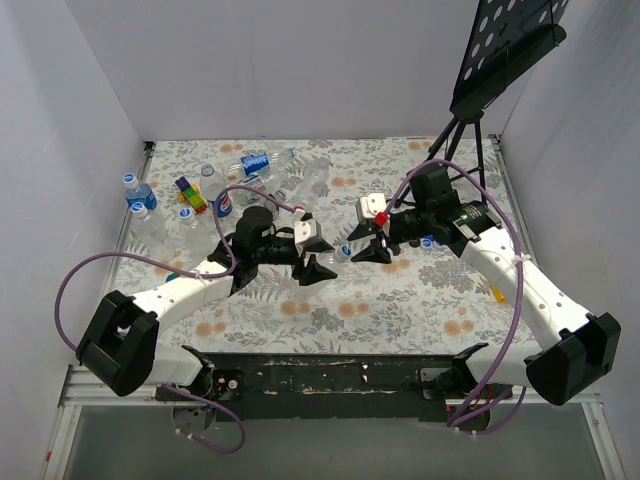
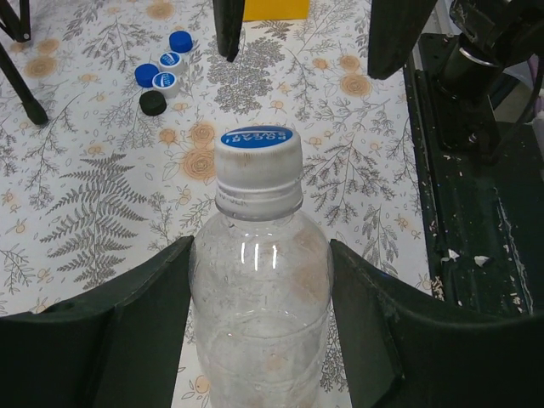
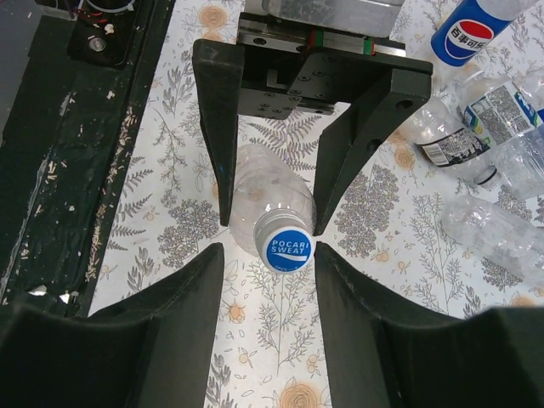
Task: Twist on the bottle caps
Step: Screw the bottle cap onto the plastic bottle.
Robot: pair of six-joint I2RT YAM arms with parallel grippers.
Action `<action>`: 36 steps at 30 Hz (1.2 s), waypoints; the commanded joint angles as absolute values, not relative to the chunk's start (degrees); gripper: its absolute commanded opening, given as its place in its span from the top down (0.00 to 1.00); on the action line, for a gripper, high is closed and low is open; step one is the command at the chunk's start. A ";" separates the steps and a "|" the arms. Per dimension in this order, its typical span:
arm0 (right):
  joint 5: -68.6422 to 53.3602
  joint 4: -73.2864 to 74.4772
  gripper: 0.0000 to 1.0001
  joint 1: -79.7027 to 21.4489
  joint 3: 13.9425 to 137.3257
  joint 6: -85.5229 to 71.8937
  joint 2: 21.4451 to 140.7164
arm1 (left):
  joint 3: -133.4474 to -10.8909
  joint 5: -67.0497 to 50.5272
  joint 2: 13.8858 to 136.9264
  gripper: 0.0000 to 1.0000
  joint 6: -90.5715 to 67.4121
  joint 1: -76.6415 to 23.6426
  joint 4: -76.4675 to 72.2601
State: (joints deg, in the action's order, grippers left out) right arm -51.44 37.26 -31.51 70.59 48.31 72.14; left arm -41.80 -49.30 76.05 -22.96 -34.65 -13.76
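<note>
Mid-table, left gripper (image 2: pixel 261 263) clamps clear plastic bottle (image 2: pixel 259 348); right gripper (image 3: pixel 269 255) gapes just short of blue-topped cap (image 3: pixel 286 246).

Floral worktop (image 1: pixel 400 300), black tripod stand (image 1: pixel 500 50) at far right corner, multicoloured toy blocks (image 1: pixel 190 193) well left of the stand, small yellow piece (image 1: pixel 496 293) nearer than the stand.

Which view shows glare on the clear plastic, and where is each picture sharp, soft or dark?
Left wrist view: bright glare streaks on the bottle, its cap sharp. Right wrist view: cap lettering crisp, right gripper fingers dark, without detail. Top view: even light, only faint shadows on the table.
</note>
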 commanded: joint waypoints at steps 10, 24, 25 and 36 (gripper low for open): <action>-53.70 38.14 0.48 -31.38 72.51 48.95 73.83 | -43.86 -54.32 72.95 1.00 -23.20 -34.54 -14.68; -55.02 39.02 0.56 -31.64 73.56 48.52 75.76 | -43.68 -55.11 72.42 1.00 -23.38 -34.54 -15.21; -54.85 39.02 0.57 -31.64 73.56 48.34 76.02 | -43.68 -54.85 72.25 1.00 -23.38 -34.54 -15.29; -53.26 39.64 0.66 -32.69 73.83 45.97 77.78 | -42.71 -53.44 71.28 1.00 -23.03 -34.54 -16.52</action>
